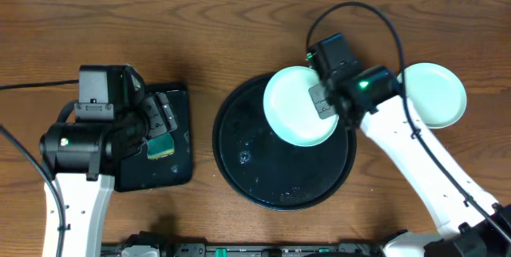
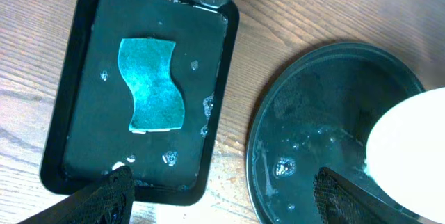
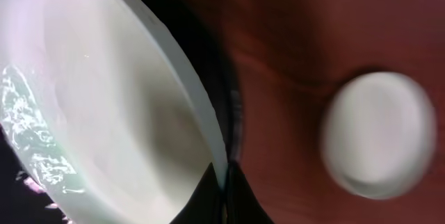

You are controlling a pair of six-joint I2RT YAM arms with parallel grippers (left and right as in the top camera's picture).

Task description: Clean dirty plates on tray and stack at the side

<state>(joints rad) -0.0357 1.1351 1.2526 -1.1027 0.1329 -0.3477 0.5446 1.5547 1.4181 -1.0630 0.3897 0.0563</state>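
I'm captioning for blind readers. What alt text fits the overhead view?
The right gripper pinches the rim of a pale-mint plate above the round black tray; a second plate sits on the wooden table beside it. The open left gripper hovers over a rectangular tray holding a green sponge.

pretty plain setup, brown wood-grain desk (image 1: 239, 17) fills the whole background, grain running sideways, evenly lit with a soft sheen

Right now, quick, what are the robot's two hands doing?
Left gripper: open, holding nothing, above the green sponge.
Right gripper: closed on the rim of a white plate over the round black tray.
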